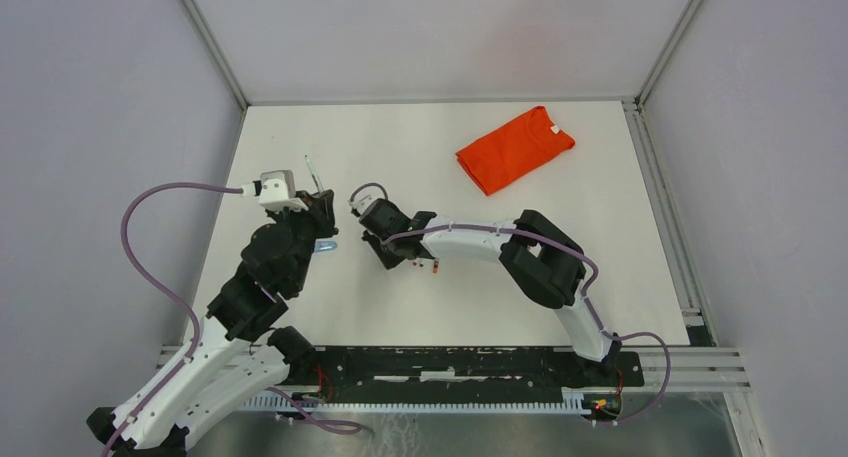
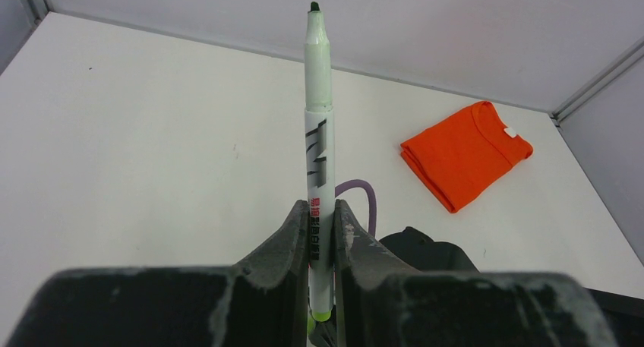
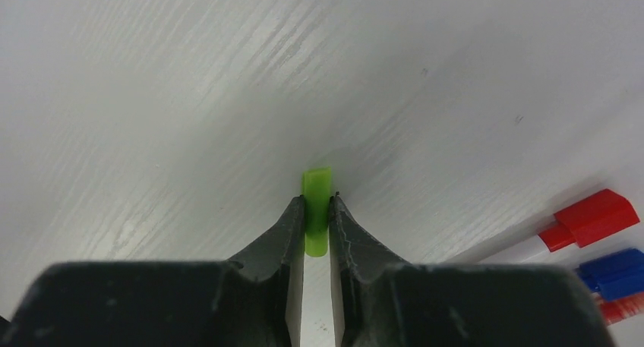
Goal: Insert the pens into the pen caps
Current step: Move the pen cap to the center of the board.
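Your left gripper (image 2: 321,212) clamped the uncapped green marker (image 2: 319,111) (tip pointing away), while your right gripper (image 3: 317,209) pinched the green cap (image 3: 317,181).

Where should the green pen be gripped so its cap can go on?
On the printed white barrel near the rear end, fingers closing across its axis, as the left gripper does. The green pen is slim and straight, so this leaves its tip end free for the green cap in the right gripper.
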Robot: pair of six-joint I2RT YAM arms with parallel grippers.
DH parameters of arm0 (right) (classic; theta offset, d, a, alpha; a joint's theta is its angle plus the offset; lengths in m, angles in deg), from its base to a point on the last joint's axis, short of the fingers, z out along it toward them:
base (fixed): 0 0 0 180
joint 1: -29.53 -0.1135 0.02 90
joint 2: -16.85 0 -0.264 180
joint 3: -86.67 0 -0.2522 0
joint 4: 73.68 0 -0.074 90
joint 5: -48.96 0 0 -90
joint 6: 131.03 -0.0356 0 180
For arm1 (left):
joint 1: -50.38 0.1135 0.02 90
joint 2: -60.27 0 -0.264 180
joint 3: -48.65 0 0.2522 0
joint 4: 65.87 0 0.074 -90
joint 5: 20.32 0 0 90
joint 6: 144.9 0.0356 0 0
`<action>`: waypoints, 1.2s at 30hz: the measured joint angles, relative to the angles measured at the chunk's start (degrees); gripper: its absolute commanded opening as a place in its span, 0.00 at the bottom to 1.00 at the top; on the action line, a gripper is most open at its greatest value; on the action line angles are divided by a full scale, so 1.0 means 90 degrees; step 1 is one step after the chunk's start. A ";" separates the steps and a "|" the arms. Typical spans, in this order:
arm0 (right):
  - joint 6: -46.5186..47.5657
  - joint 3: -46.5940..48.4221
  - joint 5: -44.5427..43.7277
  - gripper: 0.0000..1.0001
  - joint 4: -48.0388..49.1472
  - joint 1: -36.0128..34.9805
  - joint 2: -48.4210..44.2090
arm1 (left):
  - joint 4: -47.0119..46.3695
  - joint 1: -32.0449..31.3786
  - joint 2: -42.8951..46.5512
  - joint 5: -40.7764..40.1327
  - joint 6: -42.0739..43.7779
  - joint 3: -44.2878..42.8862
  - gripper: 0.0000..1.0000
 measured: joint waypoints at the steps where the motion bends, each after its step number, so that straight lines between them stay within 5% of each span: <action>1: 0.0158 0.0000 0.0078 0.17 0.0002 0.0000 0.0000 | 0.0000 0.0000 -0.0005 -0.0002 0.0000 0.0000 0.02; 19: 0.3728 -0.2227 0.1846 0.17 -0.1158 -0.0083 -0.1851 | 0.0046 0.0000 -0.0121 -0.0087 0.0000 0.0000 0.02; 36: 0.4590 -0.3011 0.1960 0.32 -0.1423 -0.0083 -0.2412 | 0.0090 0.0000 -0.0342 -0.0102 0.0000 0.0000 0.02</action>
